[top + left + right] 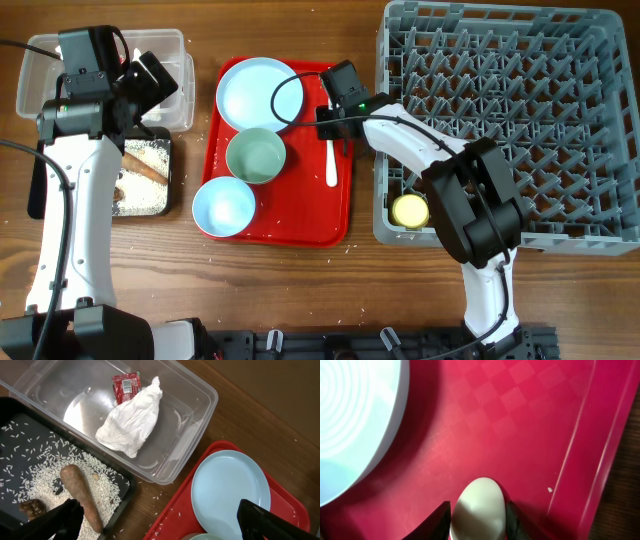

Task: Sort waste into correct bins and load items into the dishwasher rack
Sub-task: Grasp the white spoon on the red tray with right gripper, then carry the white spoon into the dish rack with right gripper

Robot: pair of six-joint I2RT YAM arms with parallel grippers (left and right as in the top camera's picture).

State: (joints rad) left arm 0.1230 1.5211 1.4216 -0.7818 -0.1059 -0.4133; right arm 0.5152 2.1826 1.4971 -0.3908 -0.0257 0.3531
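Observation:
My right gripper [335, 125] [479, 515] is down on the red tray [275, 232], closing on the bowl end of the white spoon [332, 165] [477, 510]. The pale blue plate [255, 92], green bowl [255, 155] and blue bowl [223, 206] also sit on that tray. A yellow cup [410, 210] stands in the grey rack [520, 120]. Open and empty, my left gripper [162, 525] hovers above the clear tub. Crumpled paper [131, 417] and a red wrapper [126, 387] lie in the clear tub [200, 405].
The black tray holds rice [45, 460], a brown food stick [80, 492] and a small brown lump [31, 506]. Stray rice grains lie on the wood between the black and red trays. The red tray's raised rim [580, 450] runs close to the spoon's right.

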